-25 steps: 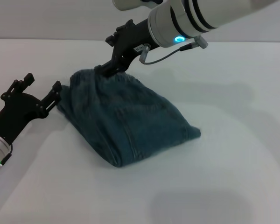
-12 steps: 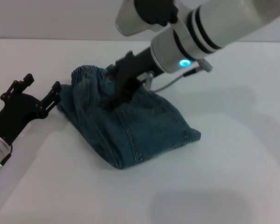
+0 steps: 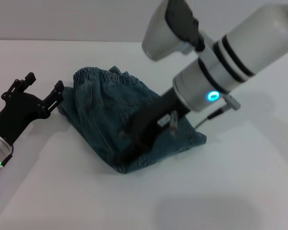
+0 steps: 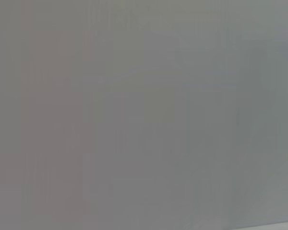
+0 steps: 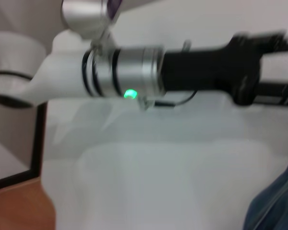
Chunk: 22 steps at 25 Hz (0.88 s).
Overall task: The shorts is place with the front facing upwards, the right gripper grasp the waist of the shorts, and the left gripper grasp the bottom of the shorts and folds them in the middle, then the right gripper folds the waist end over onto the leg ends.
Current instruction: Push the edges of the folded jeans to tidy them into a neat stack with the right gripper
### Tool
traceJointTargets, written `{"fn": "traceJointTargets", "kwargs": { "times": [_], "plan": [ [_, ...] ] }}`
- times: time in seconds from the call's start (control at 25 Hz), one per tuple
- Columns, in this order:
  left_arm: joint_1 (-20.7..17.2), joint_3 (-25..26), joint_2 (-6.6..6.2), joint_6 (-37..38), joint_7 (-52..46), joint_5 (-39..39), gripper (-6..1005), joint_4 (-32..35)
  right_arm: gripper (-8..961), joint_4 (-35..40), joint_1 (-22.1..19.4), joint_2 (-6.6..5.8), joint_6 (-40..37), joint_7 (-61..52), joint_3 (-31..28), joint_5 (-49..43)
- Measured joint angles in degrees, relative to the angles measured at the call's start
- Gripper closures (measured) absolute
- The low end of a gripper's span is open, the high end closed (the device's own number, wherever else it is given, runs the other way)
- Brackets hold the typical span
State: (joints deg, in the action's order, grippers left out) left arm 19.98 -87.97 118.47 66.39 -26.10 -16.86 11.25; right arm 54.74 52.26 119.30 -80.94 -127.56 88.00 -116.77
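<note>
The shorts (image 3: 105, 110) lie as a folded blue-green denim bundle in the middle of the white table. Their gathered waist (image 3: 93, 74) rests on top at the far left end. The leg ends are hidden under the upper layer. My right gripper (image 3: 128, 148) hangs low over the near edge of the bundle, blurred by motion, with nothing seen held in it. My left gripper (image 3: 38, 91) stands open just left of the shorts, a small gap from the denim. The right wrist view shows the left gripper (image 5: 284, 67) and a corner of the shorts (image 5: 278, 201).
The white table (image 3: 240, 182) stretches on all sides of the shorts. The right arm's white forearm (image 3: 240, 52) crosses above the bundle's right half. The left wrist view shows only a plain grey surface.
My right gripper moved away from the waist, which now lies on top of the bundle. It then swept across the shorts towards the near edge. The left gripper has barely moved.
</note>
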Motion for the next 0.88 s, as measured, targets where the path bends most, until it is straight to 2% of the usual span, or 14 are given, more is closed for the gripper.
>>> {"fn": "traceJointTargets", "kwargs": {
  "times": [0.16, 0.36, 0.88],
  "plan": [
    [0.1, 0.0, 0.04, 0.0, 0.4, 0.0, 202, 0.0, 162, -4.8, 0.2, 0.12, 1.2, 0.8, 3.9, 2.0],
    [0.2, 0.0, 0.15, -0.2, 0.4, 0.0, 202, 0.0, 162, -6.4, 0.1, 0.18, 2.6, 1.8, 6.7, 4.0],
    [-0.3, -0.1, 0.27, -0.3, 0.4, 0.0, 202, -0.2, 162, -11.5, -0.3, 0.01, 8.8, 2.8, 7.8, 4.0]
  ]
}}
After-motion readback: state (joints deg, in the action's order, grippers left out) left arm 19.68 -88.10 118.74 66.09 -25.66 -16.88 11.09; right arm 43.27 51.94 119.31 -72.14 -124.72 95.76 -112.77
